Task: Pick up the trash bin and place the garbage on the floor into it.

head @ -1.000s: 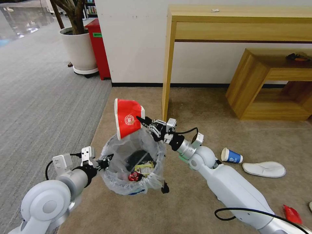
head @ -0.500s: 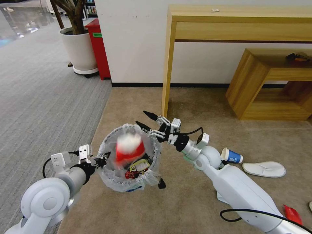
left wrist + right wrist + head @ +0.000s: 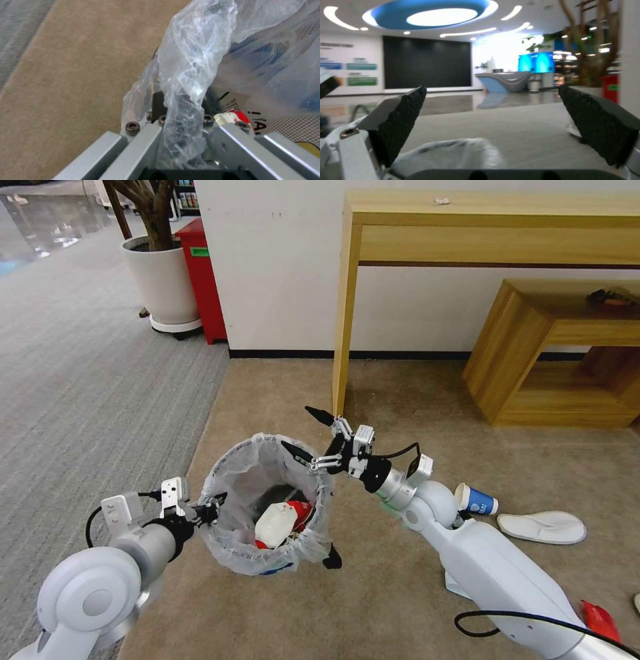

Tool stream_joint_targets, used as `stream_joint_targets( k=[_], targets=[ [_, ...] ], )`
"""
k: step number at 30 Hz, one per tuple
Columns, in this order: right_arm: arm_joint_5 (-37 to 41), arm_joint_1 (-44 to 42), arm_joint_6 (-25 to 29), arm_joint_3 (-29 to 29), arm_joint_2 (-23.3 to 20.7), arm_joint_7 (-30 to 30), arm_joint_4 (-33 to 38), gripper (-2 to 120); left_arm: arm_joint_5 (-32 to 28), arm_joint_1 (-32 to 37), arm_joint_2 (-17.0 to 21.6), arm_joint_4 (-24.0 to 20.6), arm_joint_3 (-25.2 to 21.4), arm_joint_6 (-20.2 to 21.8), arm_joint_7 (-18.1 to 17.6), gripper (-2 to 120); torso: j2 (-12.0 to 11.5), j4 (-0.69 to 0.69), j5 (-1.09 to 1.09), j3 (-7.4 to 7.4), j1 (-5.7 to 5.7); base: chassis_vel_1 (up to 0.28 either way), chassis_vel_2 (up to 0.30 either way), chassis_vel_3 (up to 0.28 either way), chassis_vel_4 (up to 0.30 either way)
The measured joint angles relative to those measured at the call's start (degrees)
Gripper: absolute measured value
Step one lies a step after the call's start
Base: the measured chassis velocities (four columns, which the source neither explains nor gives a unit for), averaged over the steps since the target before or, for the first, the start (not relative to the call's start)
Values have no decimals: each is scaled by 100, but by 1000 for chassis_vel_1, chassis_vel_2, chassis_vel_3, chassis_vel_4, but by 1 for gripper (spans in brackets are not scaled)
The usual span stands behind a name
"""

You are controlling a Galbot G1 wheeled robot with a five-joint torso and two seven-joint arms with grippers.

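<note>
My left gripper is shut on the near-left rim of the trash bin and holds it above the beige floor. In the left wrist view the crinkly bag is pinched in the left gripper. A red and white paper cup lies inside the bin on other litter. My right gripper hangs open and empty over the bin's far-right rim; its black pads stand wide apart above the bag. A blue cup, a white slipper and a red wrapper lie on the floor to the right.
A tall wooden console table's leg stands just behind the bin, with a low wooden shelf to its right. A white planter and a red cabinet stand at the back left. Grey striped carpet covers the left side.
The right gripper opened and let go of the red cup, which fell into the bin and now lies there. The bin shifted slightly in the left gripper.
</note>
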Motion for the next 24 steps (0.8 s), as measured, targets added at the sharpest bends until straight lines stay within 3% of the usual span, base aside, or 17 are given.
stream_joint_targets(
  k=[2, 5, 10, 13, 19, 24],
  targets=[
    [-52, -55, -49, 104, -12, 256, 63, 100, -63, -12, -4, 7, -23, 0, -102, 0, 0, 0, 0, 0, 0, 0, 0, 0, 0],
    [-549, -301, -280, 633, -75, 1313, 257, 100, -327, -60, -46, 58, -104, 0, -589, 0, 0, 0, 0, 0, 1, 0, 0, 0, 0],
    [-1118, -663, -331, 1223, -212, 1932, 393, 100, -707, -108, -63, 98, -115, 0, -1070, 0, 0, -1, 1, 0, 1, 0, 0, 0, 0],
    [-1539, -1088, -204, 1828, -378, 2436, 543, 100, -1368, -154, -34, 141, -118, 2, -1428, 0, 0, -2, 1, 0, 1, 0, 0, 0, 0],
    [-1658, -1450, -36, 2400, -445, 2815, 675, 100, -1566, -189, -60, 214, -89, 3, -1514, 0, 0, -1, 1, -1, 1, 0, 0, 0, 0],
    [-1760, -1882, -35, 3029, -465, 2951, 812, 100, -1147, -89, -166, 336, -50, 4, -1484, 0, 0, -1, 1, -1, 1, 0, 0, 0, 0]
  ],
)
